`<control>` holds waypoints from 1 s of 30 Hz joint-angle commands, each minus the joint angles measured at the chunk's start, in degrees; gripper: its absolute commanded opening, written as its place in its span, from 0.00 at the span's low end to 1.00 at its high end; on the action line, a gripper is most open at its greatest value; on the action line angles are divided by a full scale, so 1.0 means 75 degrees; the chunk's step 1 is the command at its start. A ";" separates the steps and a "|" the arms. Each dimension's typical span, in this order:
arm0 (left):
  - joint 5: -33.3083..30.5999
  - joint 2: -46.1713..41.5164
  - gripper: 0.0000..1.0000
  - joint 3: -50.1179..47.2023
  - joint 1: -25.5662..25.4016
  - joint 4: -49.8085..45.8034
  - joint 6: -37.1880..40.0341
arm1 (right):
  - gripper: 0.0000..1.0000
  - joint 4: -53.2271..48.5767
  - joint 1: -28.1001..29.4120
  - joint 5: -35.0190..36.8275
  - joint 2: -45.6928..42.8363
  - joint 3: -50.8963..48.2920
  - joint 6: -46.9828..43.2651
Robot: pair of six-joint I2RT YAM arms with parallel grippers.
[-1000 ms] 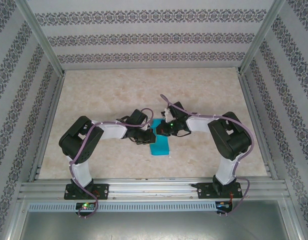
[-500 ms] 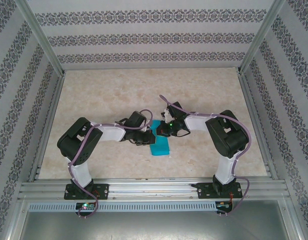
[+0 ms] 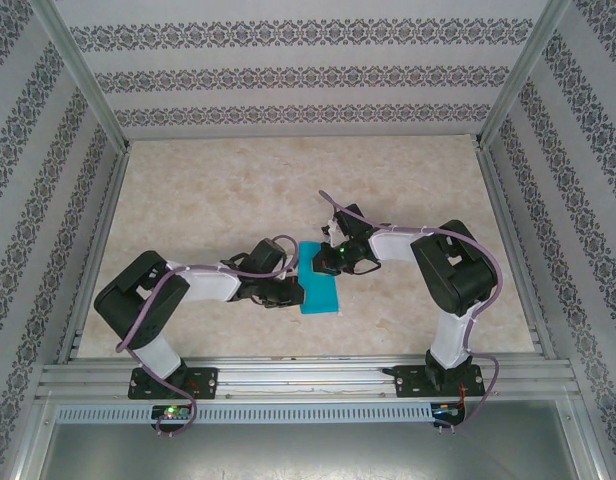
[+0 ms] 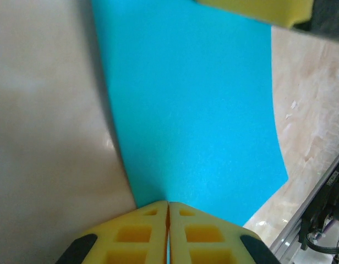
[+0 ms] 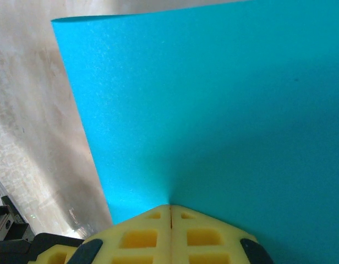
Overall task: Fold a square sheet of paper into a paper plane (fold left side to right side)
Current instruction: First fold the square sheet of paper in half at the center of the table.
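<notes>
Pulling back now, the left gripper (image 3: 291, 290) is pinching shut on the left edge of the thin teal-blue square paper sheet (image 3: 320, 290), whose long axis is running near-to-far. The right gripper (image 3: 326, 266) is clamping the sheet's far end just as tightly.

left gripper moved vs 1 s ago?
Yes. The left gripper has pulled back toward the near rail and slightly left, shut on the square sheet of paper.

Teal paper (image 4: 191, 110) in left gripper (image 4: 168, 205) pinch
</notes>
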 commanded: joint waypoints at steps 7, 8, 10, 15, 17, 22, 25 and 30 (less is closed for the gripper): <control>0.0075 -0.0154 0.10 -0.0452 -0.0484 -0.1010 -0.0429 | 0.00 -0.0670 -0.0190 0.1067 0.0432 -0.0173 -0.0129; 0.0053 -0.0153 0.10 -0.0450 -0.0534 -0.1012 -0.0452 | 0.00 -0.0677 -0.0195 0.1067 0.0432 -0.0168 -0.0132; -0.0011 -0.0164 0.10 -0.0448 -0.0628 -0.1085 -0.0466 | 0.00 -0.0681 -0.0189 0.1070 0.0443 -0.0168 -0.0132; -0.0164 -0.0209 0.10 -0.0459 -0.0863 -0.1292 -0.0491 | 0.00 -0.0698 -0.0177 0.1078 0.0458 -0.0168 -0.0121; -0.0206 -0.0234 0.10 -0.0446 -0.0947 -0.1354 -0.0492 | 0.00 -0.0707 -0.0174 0.1084 0.0467 -0.0168 -0.0121; -0.0295 -0.0291 0.10 -0.0422 -0.1118 -0.1537 -0.0527 | 0.00 -0.0717 -0.0176 0.1114 0.0466 -0.0178 -0.0109; -0.0312 -0.0341 0.11 -0.0458 -0.1192 -0.1513 -0.0595 | 0.00 -0.0718 -0.0176 0.1114 0.0467 -0.0178 -0.0118; -0.0320 -0.0422 0.11 -0.0481 -0.1265 -0.1399 -0.0713 | 0.00 -0.0719 -0.0176 0.1093 0.0479 -0.0185 -0.0121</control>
